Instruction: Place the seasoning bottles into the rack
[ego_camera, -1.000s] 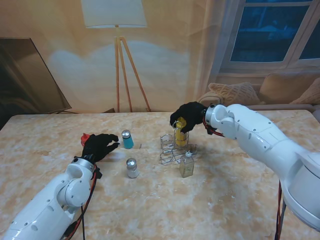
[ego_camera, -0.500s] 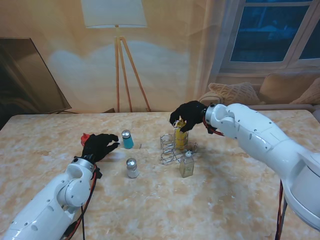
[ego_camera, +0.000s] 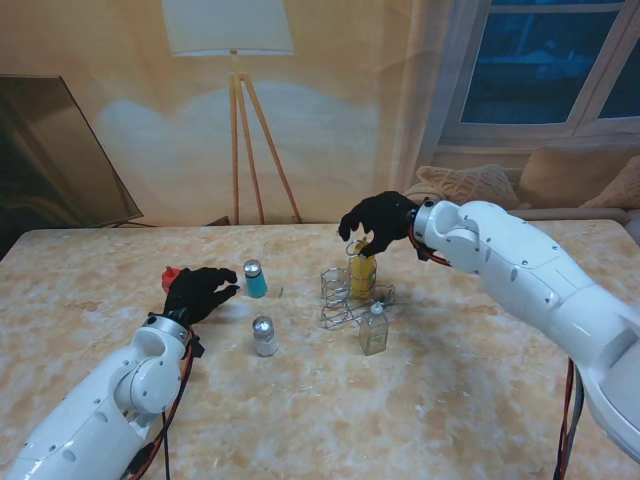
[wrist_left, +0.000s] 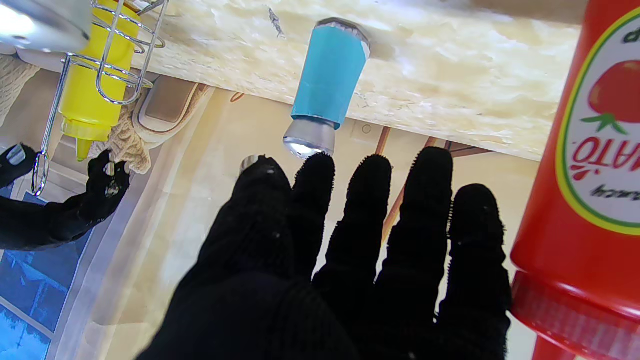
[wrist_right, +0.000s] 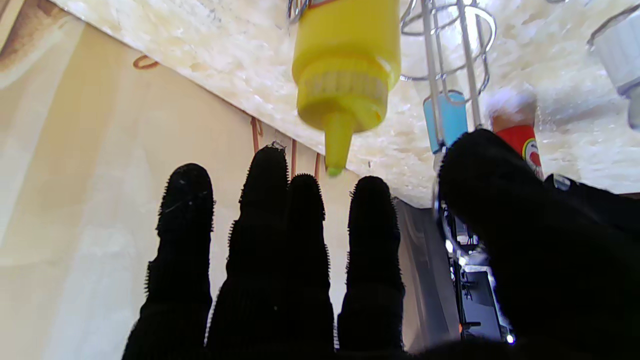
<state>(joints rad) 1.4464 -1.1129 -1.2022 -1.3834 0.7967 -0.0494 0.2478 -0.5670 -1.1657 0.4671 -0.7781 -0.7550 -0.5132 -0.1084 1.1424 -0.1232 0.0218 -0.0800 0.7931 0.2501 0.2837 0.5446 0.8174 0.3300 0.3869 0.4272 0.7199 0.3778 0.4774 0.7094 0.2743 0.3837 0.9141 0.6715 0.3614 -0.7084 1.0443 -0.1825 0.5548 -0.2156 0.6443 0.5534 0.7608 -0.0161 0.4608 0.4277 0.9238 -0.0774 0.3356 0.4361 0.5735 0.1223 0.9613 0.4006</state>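
Observation:
A yellow squeeze bottle (ego_camera: 362, 274) (wrist_right: 346, 75) (wrist_left: 92, 75) stands upright inside the wire rack (ego_camera: 345, 298) (wrist_right: 450, 45) (wrist_left: 125, 50). My right hand (ego_camera: 375, 222) (wrist_right: 320, 270) hovers just above it, open, fingers spread and off the bottle. A clear glass bottle (ego_camera: 374, 330) stands against the rack's near side. A blue shaker (ego_camera: 255, 278) (wrist_left: 327, 85) (wrist_right: 452, 117) and a silver-capped white shaker (ego_camera: 264, 336) stand left of the rack. My left hand (ego_camera: 198, 290) (wrist_left: 350, 260) rests open beside the red ketchup bottle (ego_camera: 171, 276) (wrist_left: 590, 165) (wrist_right: 515, 130), fingers toward the blue shaker.
The marble table top (ego_camera: 450, 400) stretches wide to the right and toward me. A floor lamp's tripod (ego_camera: 250, 130), a sofa with cushions (ego_camera: 520, 185) and a dark screen (ego_camera: 50, 150) lie beyond the far edge.
My right hand has let go of the yellow bottle, now seated in the rack, and lifted up a little with fingers spread. The left arm has not moved.

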